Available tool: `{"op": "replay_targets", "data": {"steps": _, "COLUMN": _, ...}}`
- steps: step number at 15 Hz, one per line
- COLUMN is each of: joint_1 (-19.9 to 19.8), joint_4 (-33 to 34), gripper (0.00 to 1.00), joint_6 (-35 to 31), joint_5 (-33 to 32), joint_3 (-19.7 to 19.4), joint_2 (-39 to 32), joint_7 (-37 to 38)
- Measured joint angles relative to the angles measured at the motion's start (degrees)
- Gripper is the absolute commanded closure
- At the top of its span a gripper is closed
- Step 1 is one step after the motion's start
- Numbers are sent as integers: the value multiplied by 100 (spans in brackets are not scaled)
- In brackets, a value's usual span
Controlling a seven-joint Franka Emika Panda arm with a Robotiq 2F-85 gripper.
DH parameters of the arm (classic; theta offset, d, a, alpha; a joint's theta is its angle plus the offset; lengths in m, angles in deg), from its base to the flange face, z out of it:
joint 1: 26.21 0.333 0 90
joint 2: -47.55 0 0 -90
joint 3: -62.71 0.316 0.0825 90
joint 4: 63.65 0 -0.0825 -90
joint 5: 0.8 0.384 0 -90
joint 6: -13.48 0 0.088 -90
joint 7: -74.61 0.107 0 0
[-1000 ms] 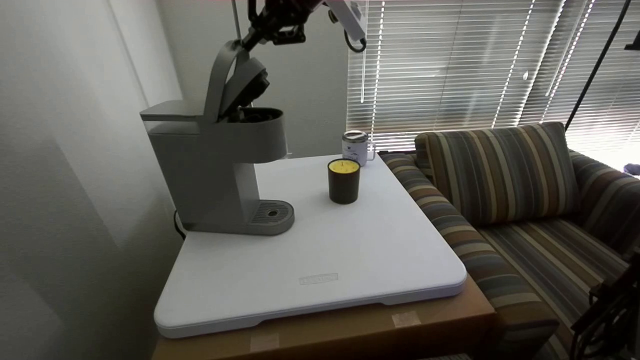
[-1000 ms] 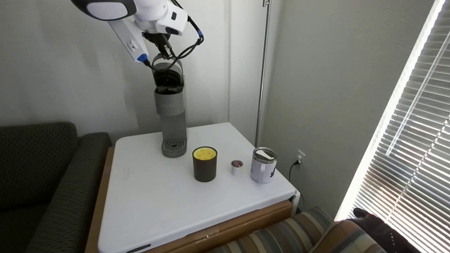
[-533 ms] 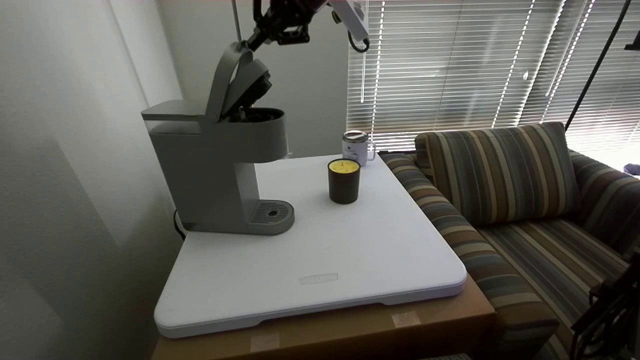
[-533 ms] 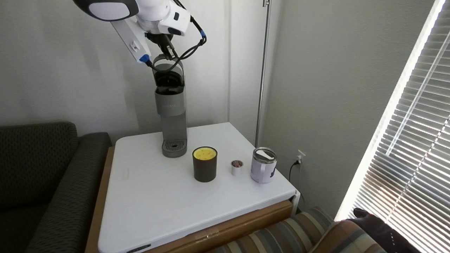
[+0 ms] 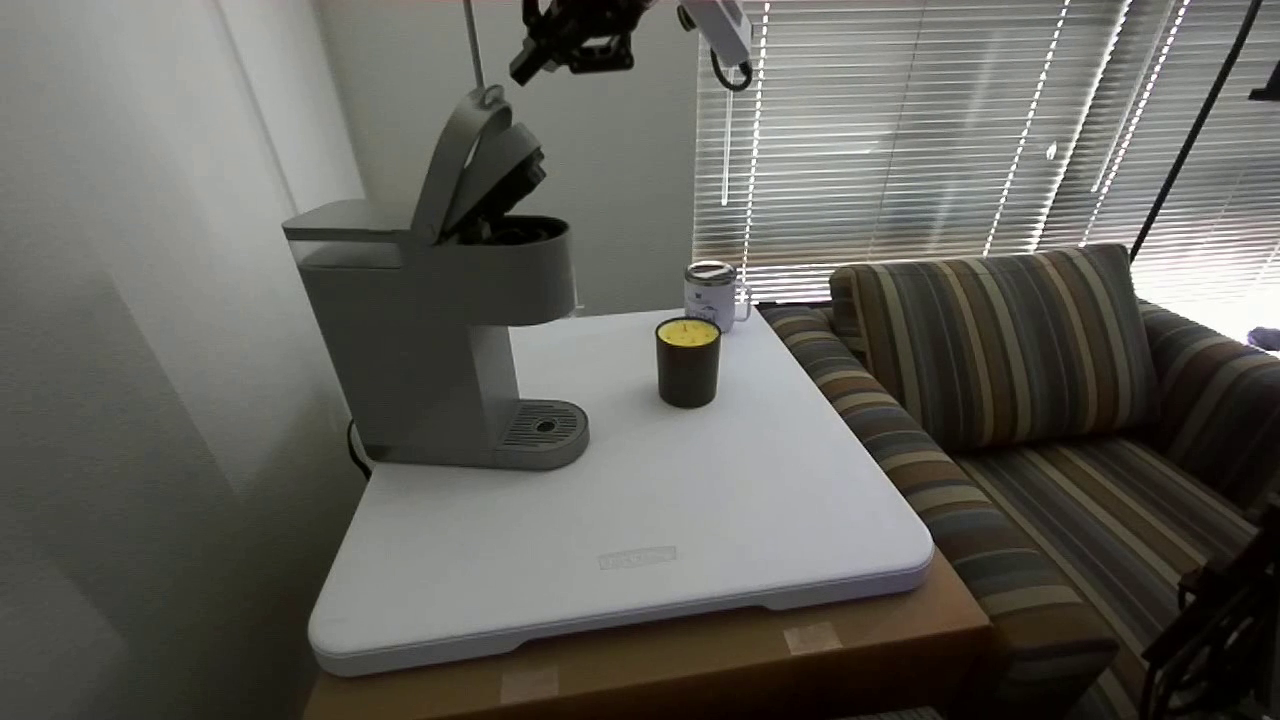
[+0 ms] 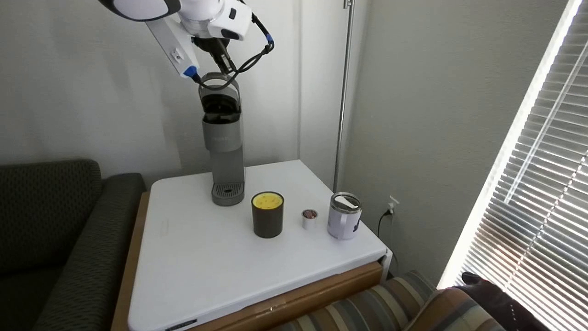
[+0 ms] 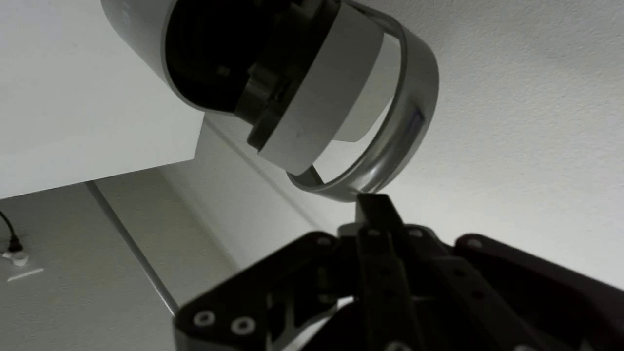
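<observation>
A grey coffee maker [image 5: 430, 350] stands on the white table with its lid [image 5: 497, 175] raised. The lid's looped handle [image 7: 414, 97] shows large in the wrist view. My gripper [image 5: 522, 72] is above and just to one side of the handle's top, with a gap between them in an exterior view. Its fingers [image 7: 378, 212] are pressed together, with nothing held. From the wrist camera, the fingertips appear right at the handle's lower edge. The dark opening under the lid [image 6: 221, 118] is exposed; its inside is too dark to make out.
A dark cup with a yellow top [image 6: 268, 223], a small pod [image 6: 309, 221] and a lidded white mug [image 6: 343, 223] stand on the white table [image 6: 197, 276]. A metal pole [image 6: 343, 101] rises behind. A striped armchair [image 5: 1000, 350] adjoins the table.
My gripper has risen and drawn off from the handle, moving right in both exterior views. The raised lid has tipped slightly forward. Objects on the table have stayed put.
</observation>
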State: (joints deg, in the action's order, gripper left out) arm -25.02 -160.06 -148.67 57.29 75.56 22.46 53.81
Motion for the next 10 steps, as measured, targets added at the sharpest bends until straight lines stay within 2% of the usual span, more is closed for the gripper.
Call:
{"op": "replay_targets", "data": {"steps": 7, "joint_1": -15, "joint_4": -195, "gripper": 100, "joint_6": -41, "joint_5": 60, "joint_3": 0, "joint_2": 196, "joint_7": -6}}
{"op": "replay_targets", "data": {"steps": 8, "joint_1": -16, "joint_4": -219, "gripper": 74, "joint_6": -41, "joint_5": 60, "joint_3": 0, "joint_2": 219, "joint_7": -6}}
{"op": "replay_targets", "data": {"steps": 10, "joint_1": -16, "joint_4": -251, "gripper": 69, "joint_6": -42, "joint_5": 58, "joint_3": -3, "joint_2": 249, "joint_7": -6}}
